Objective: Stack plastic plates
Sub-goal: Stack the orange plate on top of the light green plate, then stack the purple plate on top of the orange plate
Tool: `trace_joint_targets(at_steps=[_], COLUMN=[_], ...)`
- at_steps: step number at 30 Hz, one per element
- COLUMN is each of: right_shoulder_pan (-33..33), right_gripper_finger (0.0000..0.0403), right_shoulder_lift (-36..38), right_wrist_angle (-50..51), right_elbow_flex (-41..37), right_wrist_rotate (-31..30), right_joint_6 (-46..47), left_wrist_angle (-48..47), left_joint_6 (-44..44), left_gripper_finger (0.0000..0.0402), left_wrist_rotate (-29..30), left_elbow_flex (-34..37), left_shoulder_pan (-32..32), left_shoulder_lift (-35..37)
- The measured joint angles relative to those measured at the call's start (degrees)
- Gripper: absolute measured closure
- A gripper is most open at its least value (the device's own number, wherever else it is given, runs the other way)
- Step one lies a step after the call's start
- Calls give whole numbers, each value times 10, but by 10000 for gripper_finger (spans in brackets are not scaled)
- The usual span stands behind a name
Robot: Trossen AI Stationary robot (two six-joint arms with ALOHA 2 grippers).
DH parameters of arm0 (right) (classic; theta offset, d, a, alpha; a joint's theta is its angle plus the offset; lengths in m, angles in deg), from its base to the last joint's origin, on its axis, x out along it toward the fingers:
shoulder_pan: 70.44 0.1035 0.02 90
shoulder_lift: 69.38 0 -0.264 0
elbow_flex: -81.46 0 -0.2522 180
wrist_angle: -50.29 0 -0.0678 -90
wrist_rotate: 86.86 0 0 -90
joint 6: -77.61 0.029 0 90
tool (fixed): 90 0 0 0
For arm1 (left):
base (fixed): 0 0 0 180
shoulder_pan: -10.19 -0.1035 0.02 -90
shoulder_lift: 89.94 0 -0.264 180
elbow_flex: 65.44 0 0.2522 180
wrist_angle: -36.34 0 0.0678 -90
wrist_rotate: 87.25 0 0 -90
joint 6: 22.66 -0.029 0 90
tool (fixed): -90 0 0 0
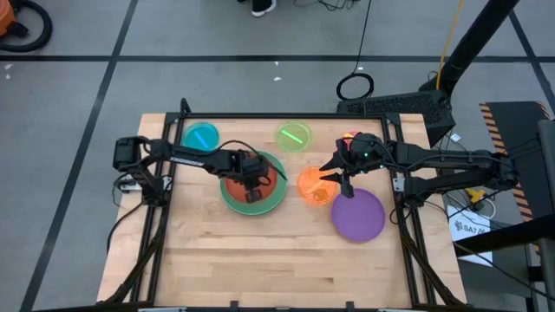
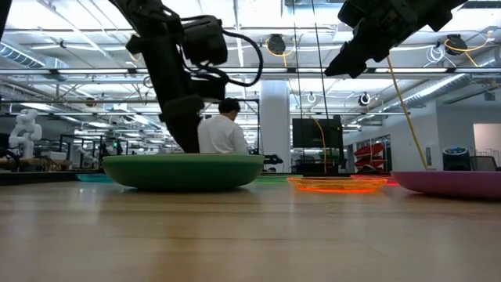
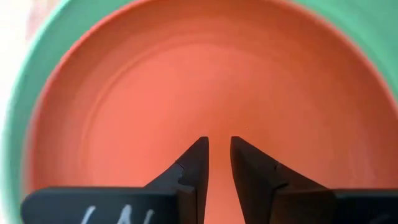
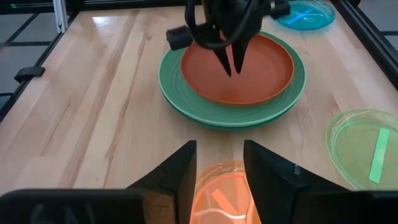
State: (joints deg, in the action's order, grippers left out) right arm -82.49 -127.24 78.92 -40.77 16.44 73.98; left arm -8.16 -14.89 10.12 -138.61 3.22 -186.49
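A brown-orange plate (image 1: 274,177) (image 4: 261,74) (image 3: 124,93) lies nested in a green plate (image 1: 230,199) (image 4: 186,102) (image 2: 184,171), which has a second green rim beneath it. My left gripper (image 1: 252,186) (image 3: 219,142) (image 4: 231,70) points down over the brown-orange plate's middle, narrowly open and holding nothing. My right gripper (image 1: 334,179) (image 4: 221,149) (image 2: 344,66) hangs open, well above a small translucent orange plate (image 1: 314,189) (image 4: 221,193) (image 2: 337,185) that lies flat on the table. The purple plate (image 1: 360,217) (image 2: 454,182) lies just right of and nearer than the orange one.
A small blue plate (image 1: 201,136) (image 4: 308,15) and a small lime plate (image 1: 294,136) (image 4: 364,146) lie near the table's far edge. A pink plate (image 1: 349,139) peeks out under the right arm. The wooden table (image 1: 260,260) is bare toward its near edge. A person shows beyond the table (image 2: 221,129).
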Motion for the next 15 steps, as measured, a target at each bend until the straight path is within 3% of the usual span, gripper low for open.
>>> trace_joint_targets(at_steps=[7,15], right_shoulder_pan=[0,32], right_gripper_finger=[277,277], right_shoulder_lift=[0,-17], right_wrist_angle=[-3,-4], right_elbow_flex=[0,-8], right_wrist_rotate=[-13,-77], right_joint_6=[63,192], left_wrist_angle=[35,111], left_joint_6=[-33,-108], left_gripper_finger=[332,395], left_wrist_rotate=[88,170], left_elbow_flex=[-1,50], left_shoulder_pan=[44,135], left_shoulder_lift=[96,225])
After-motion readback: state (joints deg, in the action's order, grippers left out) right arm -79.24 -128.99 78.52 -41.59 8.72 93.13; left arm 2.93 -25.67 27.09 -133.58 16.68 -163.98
